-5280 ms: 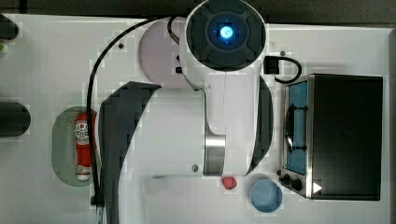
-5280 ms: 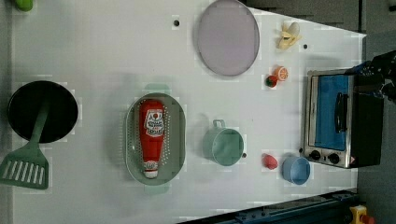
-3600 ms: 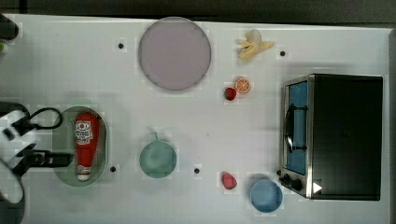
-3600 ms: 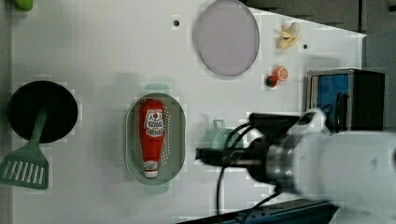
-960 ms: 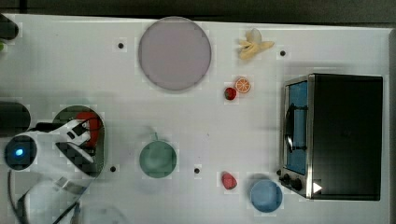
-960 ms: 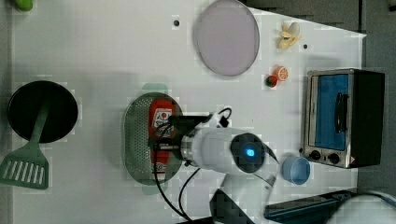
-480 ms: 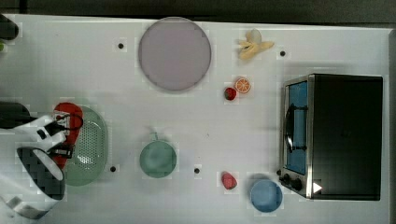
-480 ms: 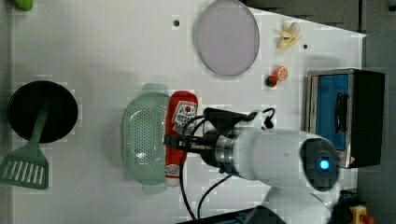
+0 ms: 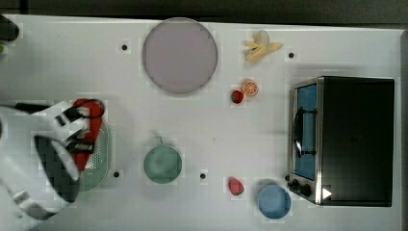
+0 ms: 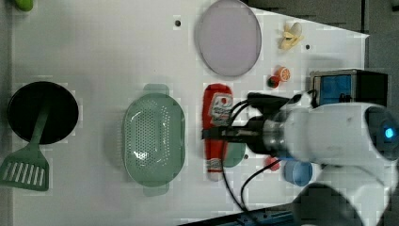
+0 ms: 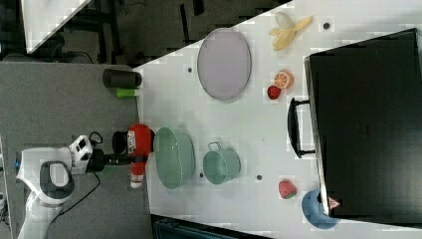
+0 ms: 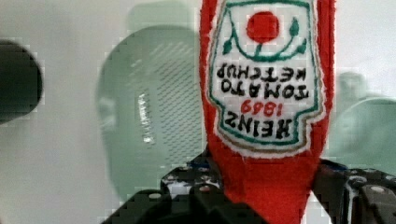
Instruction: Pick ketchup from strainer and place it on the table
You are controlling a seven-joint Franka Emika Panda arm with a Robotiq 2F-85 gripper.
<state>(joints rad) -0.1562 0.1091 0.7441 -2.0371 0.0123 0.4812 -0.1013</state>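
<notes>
My gripper point(image 10: 218, 134) is shut on the ketchup point(image 10: 216, 123), a slim red bottle with a white-and-red label, gripping it across its middle. In the left view the bottle hangs to the right of the strainer point(image 10: 153, 137), a pale green oval basket with nothing in it. The top view shows the ketchup point(image 9: 90, 126) under my arm at the strainer's point(image 9: 101, 155) upper part. In the right view the ketchup point(image 11: 139, 147) is beside the strainer point(image 11: 174, 157). The wrist view has the ketchup point(image 12: 264, 93) up close with the strainer point(image 12: 154, 116) behind it. The white table point(image 9: 211, 130) lies below.
A round green mug point(image 9: 162, 164) stands near the strainer. A grey-lilac plate point(image 9: 179, 55), a banana point(image 9: 261, 46), an orange slice point(image 9: 249, 88) and strawberries point(image 9: 235, 186) lie around. A toaster oven point(image 9: 346, 139), a blue bowl point(image 9: 274, 201), a black pan point(image 10: 41, 112) and a green spatula point(image 10: 24, 169) are also here.
The ketchup has come up out of the strainer in my gripper and moved toward the left view's right, past the strainer's rim. The strainer now lies bare.
</notes>
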